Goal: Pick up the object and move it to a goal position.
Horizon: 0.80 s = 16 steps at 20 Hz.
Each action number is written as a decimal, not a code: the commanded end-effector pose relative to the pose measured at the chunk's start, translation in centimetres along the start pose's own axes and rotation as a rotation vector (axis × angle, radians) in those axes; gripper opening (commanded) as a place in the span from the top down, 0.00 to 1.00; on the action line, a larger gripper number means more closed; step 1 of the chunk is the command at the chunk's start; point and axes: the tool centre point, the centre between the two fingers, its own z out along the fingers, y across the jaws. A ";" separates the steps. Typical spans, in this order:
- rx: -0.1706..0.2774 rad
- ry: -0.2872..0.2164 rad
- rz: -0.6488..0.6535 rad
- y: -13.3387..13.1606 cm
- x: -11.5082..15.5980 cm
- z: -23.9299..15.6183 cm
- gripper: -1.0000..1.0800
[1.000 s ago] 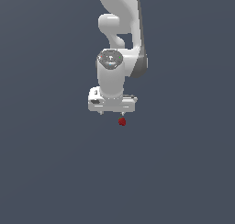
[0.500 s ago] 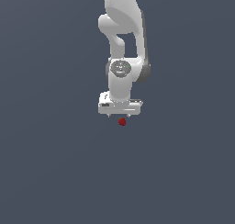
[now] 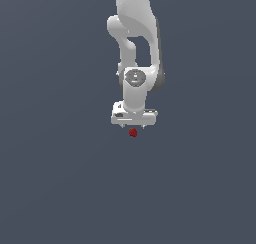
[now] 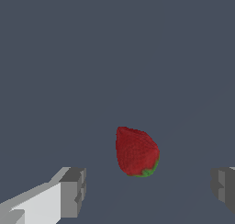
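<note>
Strawberry-like object point(image 4: 136, 152) lying on grey floor point(image 3: 60, 188), now framed between wide-open jaws of gripper point(image 3: 133, 125), which has shifted across from a second ago; lined up, ready for descent.

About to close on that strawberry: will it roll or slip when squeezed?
The strawberry looks rounded and tapered, so it may roll or squirt sideways under uneven contact. It is tiny beside the open pincer, so probably light. Its bumpy skin might help the grip.

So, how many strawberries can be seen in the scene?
1. The strawberry lies on the grey surface between the open fingers of the end effector, just below it in the exterior view. None other shows.
</note>
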 end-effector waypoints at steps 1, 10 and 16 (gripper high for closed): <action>0.000 0.000 0.000 0.0 0.0 0.0 0.04; 0.000 0.001 0.000 0.0 -0.1 2.7 0.04; 0.000 0.001 0.001 -0.1 -0.1 4.9 0.04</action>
